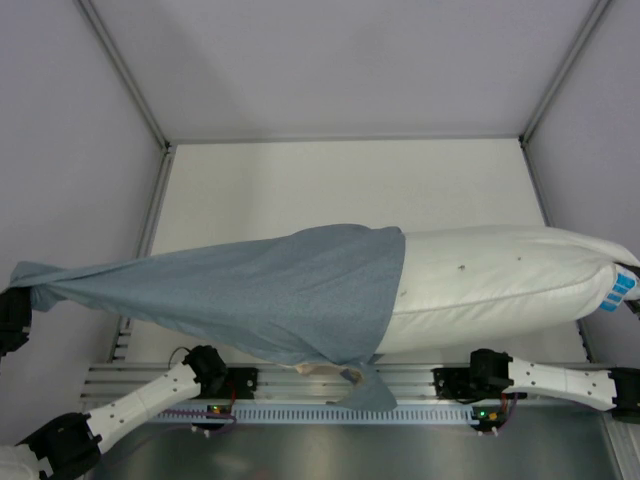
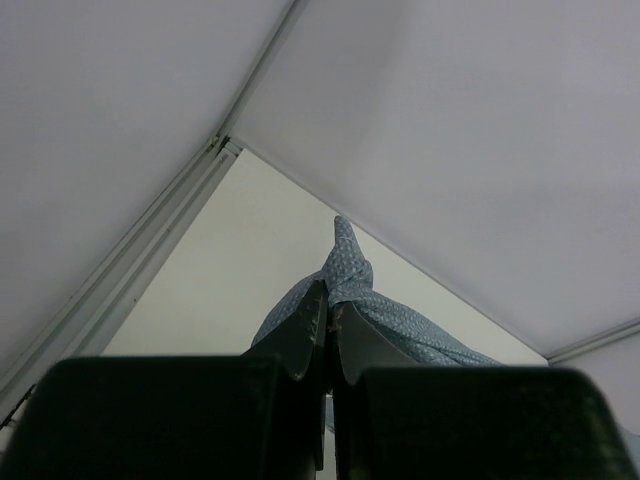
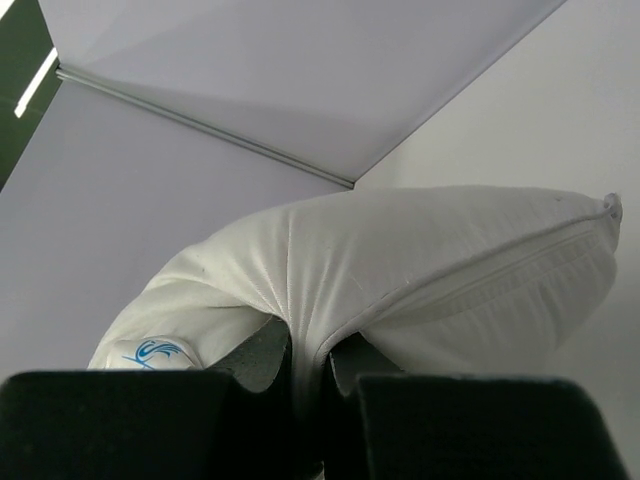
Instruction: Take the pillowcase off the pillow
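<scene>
Left arm (image 1: 135, 403) and right arm (image 1: 560, 381), lower frame: white tubular links joined by black joint housings. Red wiring (image 1: 236, 390) and a green light (image 1: 484, 413) at the bases. Left gripper (image 2: 330, 312), right gripper (image 3: 305, 345): black tapered fingers, blocky black bodies.

Above the white table (image 1: 330, 190) hangs a white pillow (image 1: 500, 280), its left half inside a grey-blue pillowcase (image 1: 260, 290), stretched crosswise over the near part. It hangs clear of the surface mid-length. A pillowcase flap hangs in the air above the slotted rail (image 1: 415, 376) at the near edge.
</scene>
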Robot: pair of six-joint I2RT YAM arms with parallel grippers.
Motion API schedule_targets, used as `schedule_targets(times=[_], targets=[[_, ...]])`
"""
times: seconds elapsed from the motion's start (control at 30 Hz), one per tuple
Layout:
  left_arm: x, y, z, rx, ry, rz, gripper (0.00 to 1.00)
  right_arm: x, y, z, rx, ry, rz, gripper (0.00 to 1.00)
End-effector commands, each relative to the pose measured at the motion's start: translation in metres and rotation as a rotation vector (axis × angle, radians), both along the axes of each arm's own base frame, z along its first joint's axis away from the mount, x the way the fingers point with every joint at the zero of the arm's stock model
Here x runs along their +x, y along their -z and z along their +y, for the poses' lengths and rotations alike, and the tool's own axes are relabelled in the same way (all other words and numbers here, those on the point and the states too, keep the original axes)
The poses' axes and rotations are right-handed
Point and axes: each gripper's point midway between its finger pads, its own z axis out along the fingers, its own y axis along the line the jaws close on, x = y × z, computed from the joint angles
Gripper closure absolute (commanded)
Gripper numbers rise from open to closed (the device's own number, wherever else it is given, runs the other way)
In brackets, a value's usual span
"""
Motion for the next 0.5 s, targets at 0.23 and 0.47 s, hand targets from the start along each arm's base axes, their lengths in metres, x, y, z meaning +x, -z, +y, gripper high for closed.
schedule_targets(times=[0.23, 0.47], targets=[[-0.047, 0.021, 0.092, 0.074, -0.338, 0.056, 1.00, -0.003, 0.046, -0.113, 0.152, 0.333, 0.025, 1.00], [-0.050, 0.022, 0.097, 0.058, -0.348, 0.049, 1.00, -0.004, 0.047, -0.114, 0.155, 0.333, 0.026, 1.00]])
